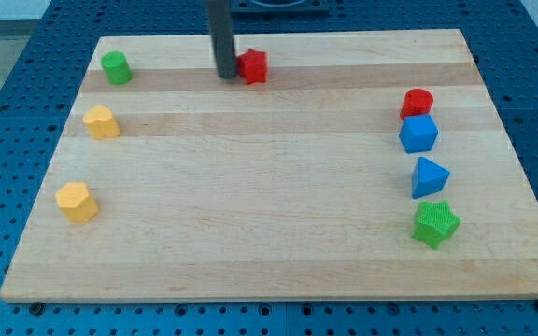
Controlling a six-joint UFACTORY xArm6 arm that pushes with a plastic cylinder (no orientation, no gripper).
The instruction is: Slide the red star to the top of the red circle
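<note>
The red star sits near the view's top, a little left of centre, on the wooden board. The red circle is a short cylinder at the view's right, just above a blue cube. My tip is the lower end of the dark rod; it stands right at the red star's left side, touching or almost touching it. The star is far to the left of the red circle and slightly higher in the view.
A green cylinder is at the top left. Two yellow blocks sit along the left. Below the blue cube are a blue triangle and a green star. A blue pegboard surrounds the board.
</note>
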